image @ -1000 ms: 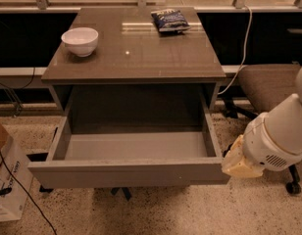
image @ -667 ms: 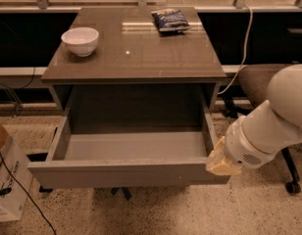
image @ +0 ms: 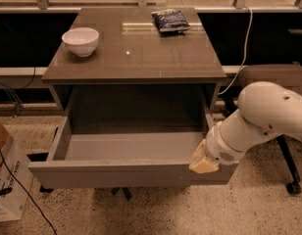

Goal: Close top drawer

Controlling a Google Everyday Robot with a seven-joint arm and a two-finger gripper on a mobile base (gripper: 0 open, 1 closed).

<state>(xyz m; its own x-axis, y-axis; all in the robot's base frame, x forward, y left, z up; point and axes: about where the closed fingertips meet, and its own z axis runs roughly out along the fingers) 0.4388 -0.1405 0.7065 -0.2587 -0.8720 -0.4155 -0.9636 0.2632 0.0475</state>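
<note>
The top drawer [image: 112,174] of the grey-brown cabinet [image: 136,53] is pulled far out toward me. Its plain flat front faces me and its paler grey inner box [image: 131,146] looks empty. My gripper [image: 203,162], a yellowish tip on the white arm [image: 268,116], is at the right end of the drawer front, over its top edge and right front corner. The two lower drawer fronts are hidden under the open drawer.
A white bowl [image: 81,40] and a dark snack bag [image: 170,20] lie on the cabinet top. A cardboard box [image: 6,180] stands on the floor at the left. A chair [image: 283,77] with a castor [image: 293,187] stands at the right, behind my arm.
My arm has swung left, bringing the gripper from beside the drawer's right side onto the right end of its front. The drawer has not visibly moved.
</note>
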